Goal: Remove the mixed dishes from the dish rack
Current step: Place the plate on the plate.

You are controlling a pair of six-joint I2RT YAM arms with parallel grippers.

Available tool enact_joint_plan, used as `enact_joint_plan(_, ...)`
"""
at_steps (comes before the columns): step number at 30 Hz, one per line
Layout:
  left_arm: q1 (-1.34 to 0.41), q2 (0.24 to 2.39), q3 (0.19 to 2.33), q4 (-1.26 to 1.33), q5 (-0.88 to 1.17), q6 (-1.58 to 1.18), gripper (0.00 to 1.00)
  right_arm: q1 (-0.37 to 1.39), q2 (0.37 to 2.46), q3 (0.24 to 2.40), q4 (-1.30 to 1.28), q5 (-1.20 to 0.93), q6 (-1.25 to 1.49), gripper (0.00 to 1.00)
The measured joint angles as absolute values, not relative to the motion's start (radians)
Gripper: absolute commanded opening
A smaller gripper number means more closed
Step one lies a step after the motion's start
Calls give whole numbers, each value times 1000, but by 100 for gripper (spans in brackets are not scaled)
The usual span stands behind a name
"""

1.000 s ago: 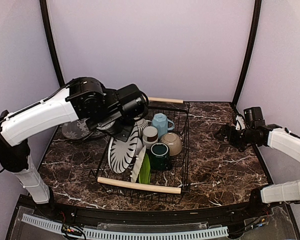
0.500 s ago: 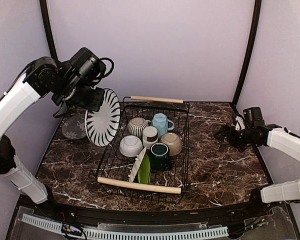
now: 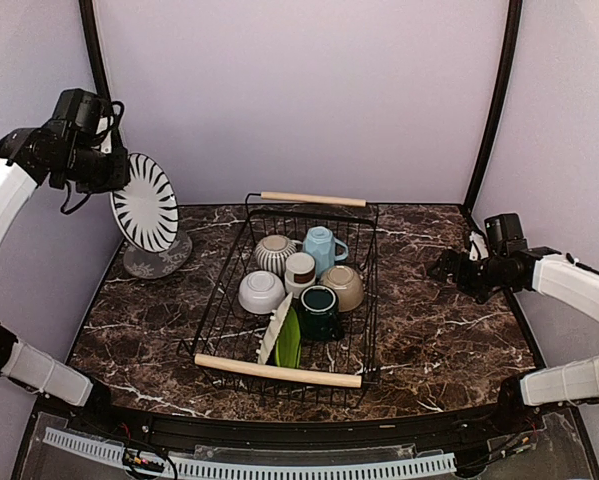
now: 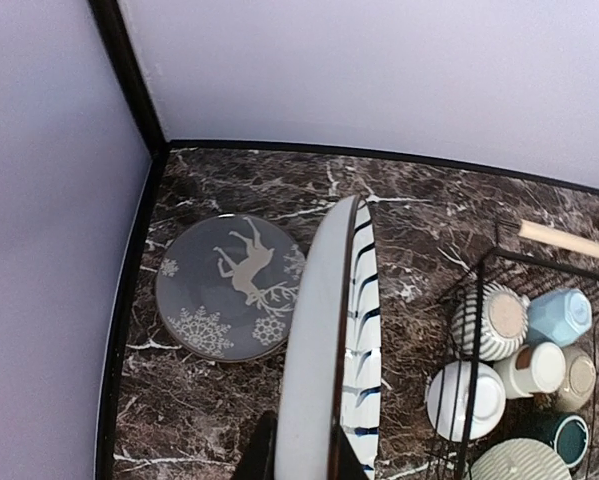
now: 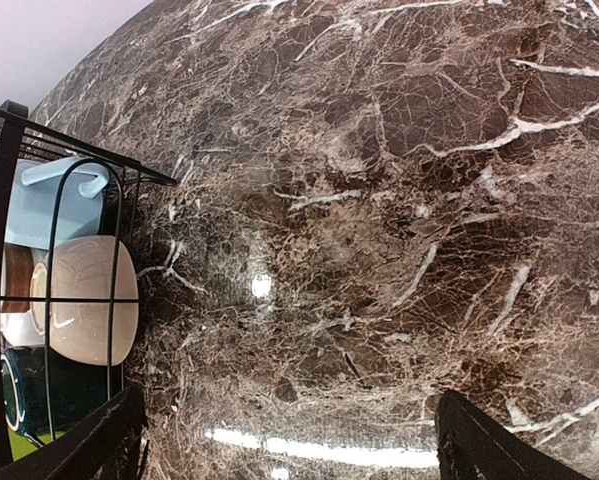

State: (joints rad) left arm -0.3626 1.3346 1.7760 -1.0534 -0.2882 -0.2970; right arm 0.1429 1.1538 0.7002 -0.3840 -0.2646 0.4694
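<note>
Near the left wall, the left gripper, its grip half hidden, pinched a striped white plate on edge above a dark plate, while the right gripper gaped empty over bare table beside the dish rack of bowls and mugs.

Place: robot test booth — lab setup;
Walls: plain lilac panels, black corner posts;
Surface: dark marble-patterned tabletop

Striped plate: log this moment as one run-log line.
left gripper: shut on striped plate, on edge, outside dish rack | deer plate: flat on table | right gripper: open, empty | rack: not yet empty
</note>
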Motion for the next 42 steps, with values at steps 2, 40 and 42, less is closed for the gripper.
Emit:
enact_joint_plan(2, -247, 1316, 1711, -999, -229, -294, 1, 143, 1156, 701, -384, -265, 470, 99)
enact_joint_plan(40, 357, 1826, 1148, -2, 546, -833, 3, 143, 1217, 767, -398, -262, 501, 99)
enact_joint_plan(42, 357, 1831, 1148, -3, 549, -826, 4, 143, 1217, 772, -397, -263, 503, 99)
